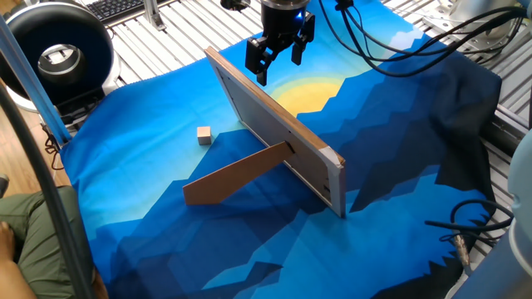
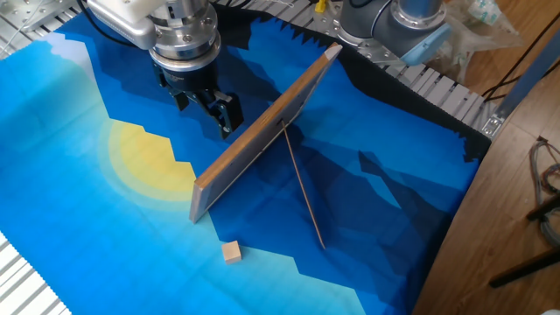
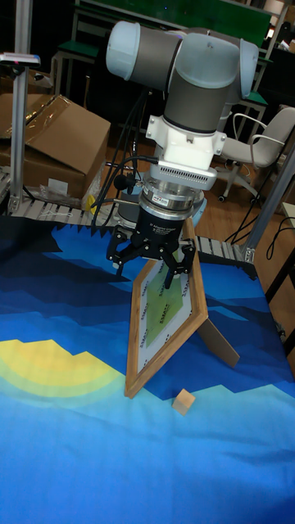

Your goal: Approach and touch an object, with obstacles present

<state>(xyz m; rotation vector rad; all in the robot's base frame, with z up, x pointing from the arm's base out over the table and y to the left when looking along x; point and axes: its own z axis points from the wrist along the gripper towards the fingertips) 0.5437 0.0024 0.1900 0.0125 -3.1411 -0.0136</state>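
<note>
gripper [image 2: 207, 112]: black three-finger hand, fingers spread, nothing between them; hangs over the yellow sun patch, close to the frame's upper edge
cube [image 1: 204, 134]: tiny pale wood, plain faces, sharp corners; sits on the cloth on the prop-leg side of the frame, near its end corner, touching nothing; the frame stands between it and the gripper
frame [image 1: 274, 133]: flat wooden rectangle, light brown with whitish edge, standing tilted
prop leg [image 1: 237, 174]: thin flat brown board, folded out to the cloth
cloth [image 1: 166, 241]: blue jagged print, some creases
unclear: finger-to-frame gap hard to judge; arm cut off above the wrist in both table views
</note>
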